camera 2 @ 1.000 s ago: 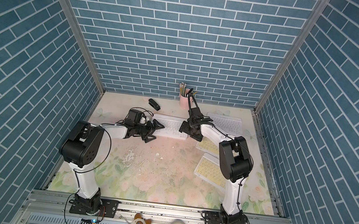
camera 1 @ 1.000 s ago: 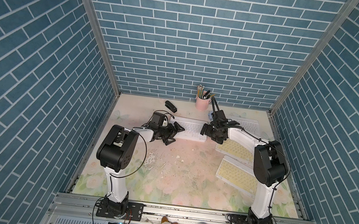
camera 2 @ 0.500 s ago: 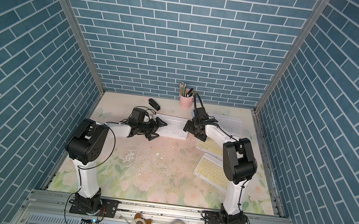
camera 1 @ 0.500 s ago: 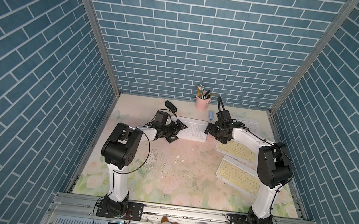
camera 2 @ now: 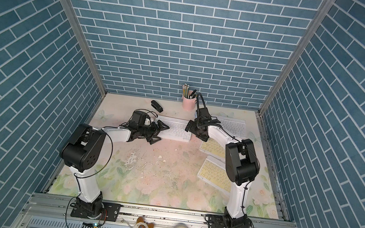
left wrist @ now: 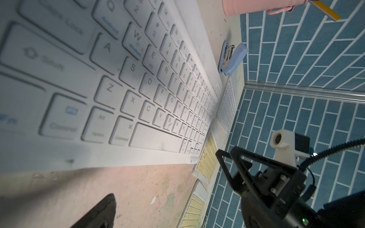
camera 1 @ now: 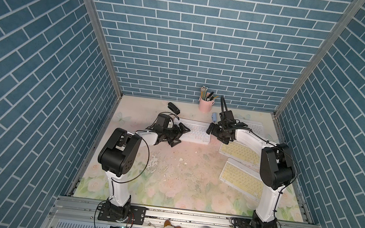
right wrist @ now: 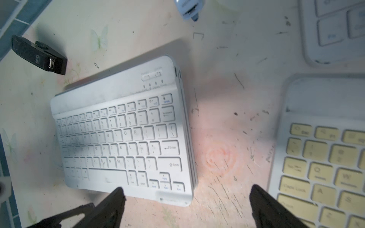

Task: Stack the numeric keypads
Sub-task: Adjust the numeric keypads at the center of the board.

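A stack of white-keyed numeric keypads (camera 1: 195, 132) (camera 2: 174, 130) lies flat at the middle back of the table. My left gripper (camera 1: 179, 135) (camera 2: 159, 132) is open at its left end, one finger (left wrist: 98, 213) low over the table beside the front edge. Open too, my right gripper (camera 1: 215, 132) (right wrist: 187, 199) hovers at the stack's right end, its corner (right wrist: 173, 197) between the fingers without touching them. Two yellow-keyed keypads (camera 1: 239, 152) (camera 1: 242, 180) lie at the right. Another white keypad (camera 1: 255, 128) sits at the back right.
A pink pencil cup (camera 1: 205, 104) stands against the back wall. A black stapler (camera 1: 174, 108) (right wrist: 38, 56) lies back left of the stack, and a small blue item (camera 1: 214, 116) (left wrist: 234, 59) lies between cup and stack.
My left gripper is still at the stack's left end. My right wrist has shifted slightly toward the back. The keypads have not moved.
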Action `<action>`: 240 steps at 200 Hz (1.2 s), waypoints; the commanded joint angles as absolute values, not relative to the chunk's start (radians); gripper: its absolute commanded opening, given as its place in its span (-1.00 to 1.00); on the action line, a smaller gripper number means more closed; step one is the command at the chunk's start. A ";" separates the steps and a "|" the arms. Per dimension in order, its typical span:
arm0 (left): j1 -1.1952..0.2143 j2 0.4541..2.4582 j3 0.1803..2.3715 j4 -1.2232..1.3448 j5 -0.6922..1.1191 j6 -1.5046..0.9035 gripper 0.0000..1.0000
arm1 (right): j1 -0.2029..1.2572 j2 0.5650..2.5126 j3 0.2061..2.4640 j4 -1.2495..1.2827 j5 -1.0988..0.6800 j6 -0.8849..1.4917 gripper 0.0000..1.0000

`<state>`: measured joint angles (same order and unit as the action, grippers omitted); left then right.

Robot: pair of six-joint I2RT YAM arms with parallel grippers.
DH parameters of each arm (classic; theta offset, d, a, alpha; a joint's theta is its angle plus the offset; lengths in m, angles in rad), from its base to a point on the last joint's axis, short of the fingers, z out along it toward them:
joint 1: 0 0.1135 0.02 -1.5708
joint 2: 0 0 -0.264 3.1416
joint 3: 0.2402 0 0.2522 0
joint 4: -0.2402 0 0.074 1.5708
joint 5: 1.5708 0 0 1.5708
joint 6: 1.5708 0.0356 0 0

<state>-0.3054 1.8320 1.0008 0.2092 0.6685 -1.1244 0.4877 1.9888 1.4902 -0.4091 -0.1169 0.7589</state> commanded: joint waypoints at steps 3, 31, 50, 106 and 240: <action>-0.260 1.762 0.978 0.156 0.715 -1.063 0.99 | 0.500 2.059 1.574 -0.426 -0.121 0.772 0.97; -0.204 1.707 0.976 0.063 0.742 -0.993 0.99 | 0.509 2.141 1.691 -0.481 -0.102 0.767 0.98; -0.170 1.682 0.976 0.014 0.751 -0.954 0.99 | 0.514 2.186 1.756 -0.517 -0.076 0.764 0.97; -0.093 1.666 0.955 -0.005 0.790 -0.920 0.99 | 0.528 2.310 1.892 -0.592 -0.014 0.767 0.98; -0.087 1.702 0.936 0.013 0.810 -0.896 0.99 | 0.552 2.416 2.062 -0.679 0.029 0.770 0.97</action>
